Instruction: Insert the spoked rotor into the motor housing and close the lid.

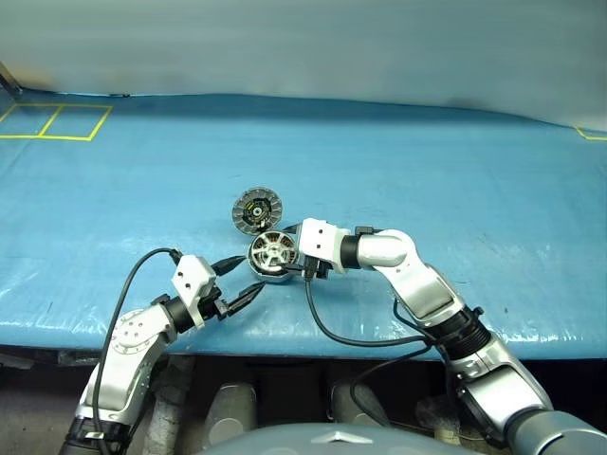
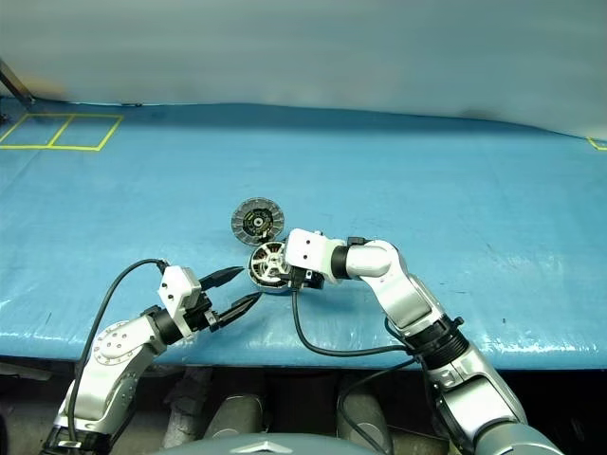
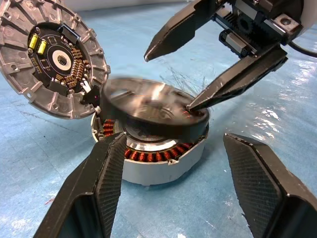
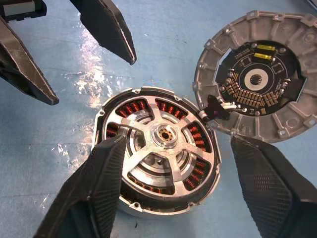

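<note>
Two hands meet at one small motor on the blue desk (image 1: pixel 455 171). The spoked rotor (image 4: pixel 158 148) sits on top of the motor housing (image 3: pixel 163 166), with the orange coils showing between its silver spokes. In the left wrist view the rotor looks a bit tilted, not all the way down.

The right hand (image 1: pixel 296 258) is at the rotor's right side, pointing mostly sideways at it. Its two black fingers (image 4: pixel 99 183) stand apart. In the left wrist view one tip is touching the rotor's top. The other tip is up in the air.

The left hand (image 1: pixel 245 281) is just beside the housing, on the side near the robot. Its fingers (image 3: pixel 104 183) are apart too and hold nothing. The housing sits between them, a little way ahead of the tips.

The lid (image 1: pixel 257 209) is flipped open. It hangs on the far edge of the housing, past both hands, and its dark inside with small parts faces up.
</note>
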Controlling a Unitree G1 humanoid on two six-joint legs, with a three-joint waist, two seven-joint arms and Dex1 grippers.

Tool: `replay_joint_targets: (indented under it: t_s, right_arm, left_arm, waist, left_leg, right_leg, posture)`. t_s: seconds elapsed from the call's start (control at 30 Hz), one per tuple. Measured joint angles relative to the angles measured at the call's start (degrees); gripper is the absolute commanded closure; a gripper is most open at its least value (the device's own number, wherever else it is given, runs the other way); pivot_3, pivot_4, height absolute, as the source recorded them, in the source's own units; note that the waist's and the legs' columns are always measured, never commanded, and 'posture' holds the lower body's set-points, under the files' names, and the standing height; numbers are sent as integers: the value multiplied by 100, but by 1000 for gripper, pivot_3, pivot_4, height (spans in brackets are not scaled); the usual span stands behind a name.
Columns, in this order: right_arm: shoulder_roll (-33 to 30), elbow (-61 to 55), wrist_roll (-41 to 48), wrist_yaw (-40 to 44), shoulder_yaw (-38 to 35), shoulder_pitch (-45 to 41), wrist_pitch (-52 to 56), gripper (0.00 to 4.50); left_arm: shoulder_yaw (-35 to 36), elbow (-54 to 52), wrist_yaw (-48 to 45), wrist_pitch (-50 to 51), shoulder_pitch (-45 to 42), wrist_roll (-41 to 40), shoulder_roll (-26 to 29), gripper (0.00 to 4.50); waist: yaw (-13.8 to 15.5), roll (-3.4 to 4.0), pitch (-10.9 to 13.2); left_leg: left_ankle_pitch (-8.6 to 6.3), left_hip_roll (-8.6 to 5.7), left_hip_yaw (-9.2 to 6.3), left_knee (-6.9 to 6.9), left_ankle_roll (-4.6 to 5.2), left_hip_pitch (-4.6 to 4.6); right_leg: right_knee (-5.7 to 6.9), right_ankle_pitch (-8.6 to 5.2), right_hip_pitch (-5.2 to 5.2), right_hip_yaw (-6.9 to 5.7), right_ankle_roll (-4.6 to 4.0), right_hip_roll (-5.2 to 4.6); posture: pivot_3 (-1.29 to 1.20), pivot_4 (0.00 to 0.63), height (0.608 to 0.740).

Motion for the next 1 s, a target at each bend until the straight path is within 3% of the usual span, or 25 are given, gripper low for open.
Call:
replay_joint_targets:
  t_s: [0.27, 0.3, 0.37, 0.63, 0.8, 1.0]
  right_arm:
    - [31, -111, 259, -18, -139, 3, 32, 1161]
    - [55, -136, 369, -21, -209, 26, 54, 1328]
    - [186, -226, 581, -44, -370, 105, 119, 1787]
    - [588, -128, 825, -404, -468, 449, 156, 4462]
    - [721, 203, 665, -788, -442, 481, 143, 4488]
    - [332, 396, 136, -765, -110, 477, -8, 4488]
  left_arm:
    - [1, 0, -1, 0, 4, -3, 0, 1146]
    - [1, 0, -1, 0, 7, -4, 0, 1146]
    - [1, 0, 1, 0, 21, -4, 0, 1146]
    - [3, 1, 49, -4, 5, -3, -1, 1146]
    - [2, 1, 64, -4, 6, -2, 2, 1146]
    - [3, 1, 54, -6, 5, -2, 18, 1146]
  waist:
    - [0, 0, 0]
    - [0, 0, 0]
    - [-3, 0, 0]
    - [-1, 0, 0]
    - [-2, 0, 0]
    - [0, 0, 0]
  left_leg:
    - [0, 0, 0, 0, 0, 0]
    - [0, 0, 0, 0, 0, 0]
    - [0, 1, -1, -2, 0, 0]
    - [0, 0, 0, -3, 0, 0]
    - [0, 1, 1, -3, 0, 0]
    - [0, -1, 1, -5, 0, -2]
  right_leg:
    - [0, 0, 0, 0, 1, 0]
    - [0, -1, 0, 0, 1, 0]
    - [0, -1, -1, 0, 0, 1]
    - [0, -1, -1, 0, 0, 0]
    - [0, -2, -2, 1, 0, 1]
    - [-5, -2, -2, 1, 1, -1]
  posture:
    - [0, 150, 740]
    - [0, 150, 740]
    - [0, 150, 740]
    - [0, 150, 740]
    - [0, 150, 740]
    - [0, 150, 740]
